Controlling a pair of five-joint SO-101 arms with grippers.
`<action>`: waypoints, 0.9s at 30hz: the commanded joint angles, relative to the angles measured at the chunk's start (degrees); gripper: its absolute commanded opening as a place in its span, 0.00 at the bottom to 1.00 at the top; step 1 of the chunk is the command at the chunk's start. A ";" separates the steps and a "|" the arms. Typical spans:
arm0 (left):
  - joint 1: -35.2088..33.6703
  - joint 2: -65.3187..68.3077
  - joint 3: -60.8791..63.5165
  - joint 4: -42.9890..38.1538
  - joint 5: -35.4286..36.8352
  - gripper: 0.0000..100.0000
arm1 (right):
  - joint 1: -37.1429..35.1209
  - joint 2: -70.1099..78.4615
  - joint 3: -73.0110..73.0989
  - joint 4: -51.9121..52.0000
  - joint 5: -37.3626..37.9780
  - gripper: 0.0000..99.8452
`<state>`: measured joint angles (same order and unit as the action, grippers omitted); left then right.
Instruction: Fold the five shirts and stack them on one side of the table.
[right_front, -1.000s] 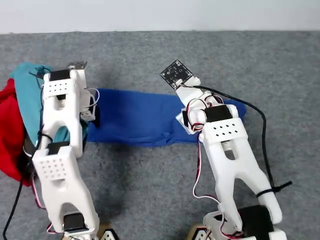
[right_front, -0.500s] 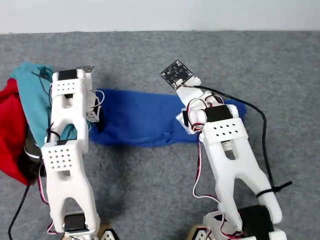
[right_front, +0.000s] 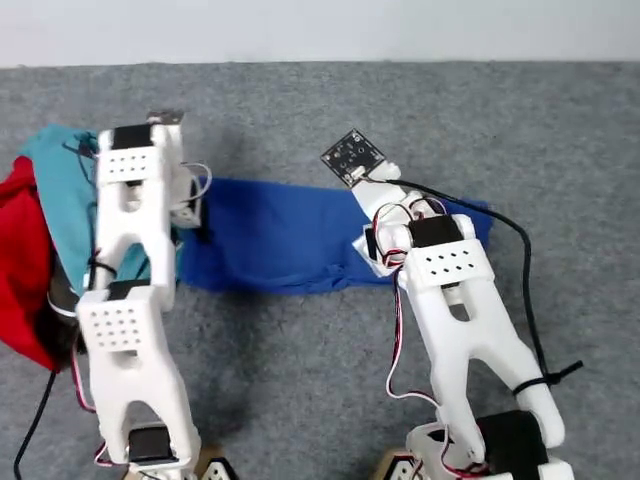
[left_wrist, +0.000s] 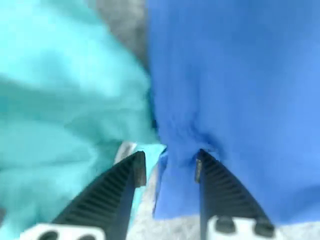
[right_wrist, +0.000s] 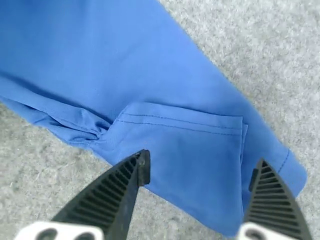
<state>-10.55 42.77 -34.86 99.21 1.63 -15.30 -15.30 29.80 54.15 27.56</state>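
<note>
A blue shirt (right_front: 280, 235) lies as a long folded strip across the middle of the grey table. My left gripper (left_wrist: 170, 160) is down at its left end, open, with the shirt's bunched edge (left_wrist: 180, 150) between its fingers. A teal shirt (left_wrist: 60, 100) lies right beside that edge. Over the strip's right end (right_wrist: 125, 65), where a folded flap with a stitched hem lies, my right gripper (right_wrist: 195, 170) hangs wide open with nothing in it. In the high view both grippers sit under their white arms.
A teal shirt (right_front: 60, 190) and a red shirt (right_front: 20, 260) lie crumpled in a pile at the table's left edge, partly under the left arm (right_front: 130, 250). A black cable (right_front: 520, 260) runs along the right arm. Bare grey table (right_front: 560, 130) lies at the back and right.
The left arm has shifted toward the far side and slightly right, and the blue shirt's left edge has moved a little right with it. The right arm has barely moved.
</note>
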 joint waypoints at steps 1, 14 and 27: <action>-3.87 -5.89 2.07 1.23 0.44 0.17 | -0.04 -2.42 -0.35 0.48 -0.35 0.33; -21.63 7.03 0.31 -13.01 0.53 0.17 | -0.13 -2.42 -0.35 0.48 -0.35 0.33; -23.03 1.67 -26.86 1.58 0.70 0.17 | -0.48 -2.51 -0.35 0.48 -0.53 0.33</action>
<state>-36.57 49.10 -59.56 98.95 1.98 -15.47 -15.30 29.80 54.15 27.56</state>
